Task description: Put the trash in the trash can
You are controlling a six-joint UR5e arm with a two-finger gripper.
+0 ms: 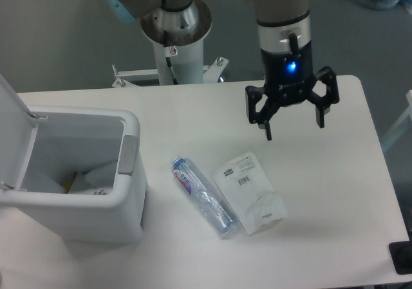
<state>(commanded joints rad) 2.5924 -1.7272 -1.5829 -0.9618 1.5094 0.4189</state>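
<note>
A crushed clear plastic bottle [203,197] with a blue cap and pink-blue label lies on the white table, slanting toward the front right. Touching its right side lies a flat white-and-clear packet [249,191] with a barcode. The trash can [77,179], a white boxy bin with a grey front latch, stands at the left with its lid [14,123] swung up; pale items lie inside. My gripper [293,127] hangs open above the table, up and to the right of the packet, holding nothing.
The arm's white pedestal [176,41] rises behind the table's far edge. The table's right edge [380,160] runs close to the gripper. A dark object [402,258] sits at the front right corner.
</note>
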